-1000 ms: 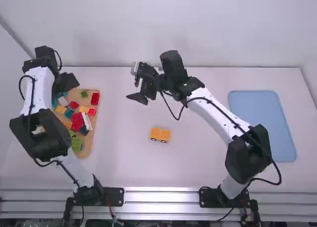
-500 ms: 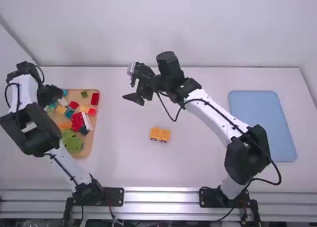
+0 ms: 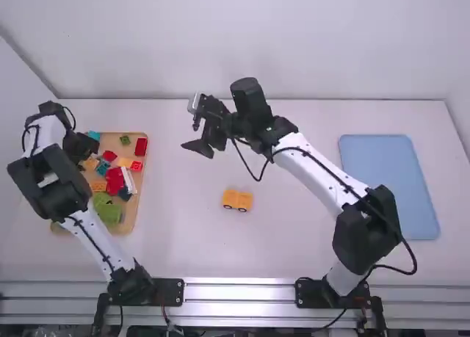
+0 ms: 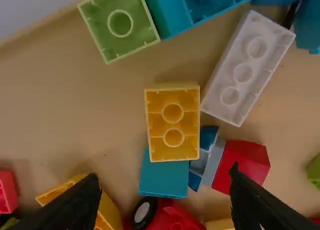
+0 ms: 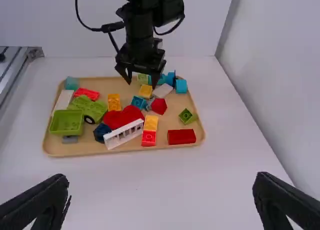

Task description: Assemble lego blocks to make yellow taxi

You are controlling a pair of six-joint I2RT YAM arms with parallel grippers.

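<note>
My left gripper [image 3: 79, 147] is over the far left part of the brick tray [image 3: 134, 216]. In the left wrist view my left gripper [image 4: 162, 200] stands open above loose bricks, with nothing between its fingers. A yellow brick [image 4: 173, 122] lies with its hollow underside up, beside a white brick [image 4: 243, 68]; another yellow brick [image 4: 107, 212] is near one finger. The yellow car piece with dark wheels [image 3: 237, 200] rests on the middle of the table. Beyond it, my right gripper [image 3: 197, 128] hangs over the table. The right wrist view shows my right gripper [image 5: 162, 197] open and holding nothing.
Several coloured bricks crowd the tray, among them a green base [image 5: 67, 122], a white fence piece [image 5: 124, 134] and a red brick [image 5: 181, 136] near its rim. A blue mat [image 3: 389, 186] lies at the table's right.
My left gripper has come back from beyond the tray's far end, first toward the left and nearer, then slightly right over the bricks. My right gripper has barely moved. The car piece has stayed put.
</note>
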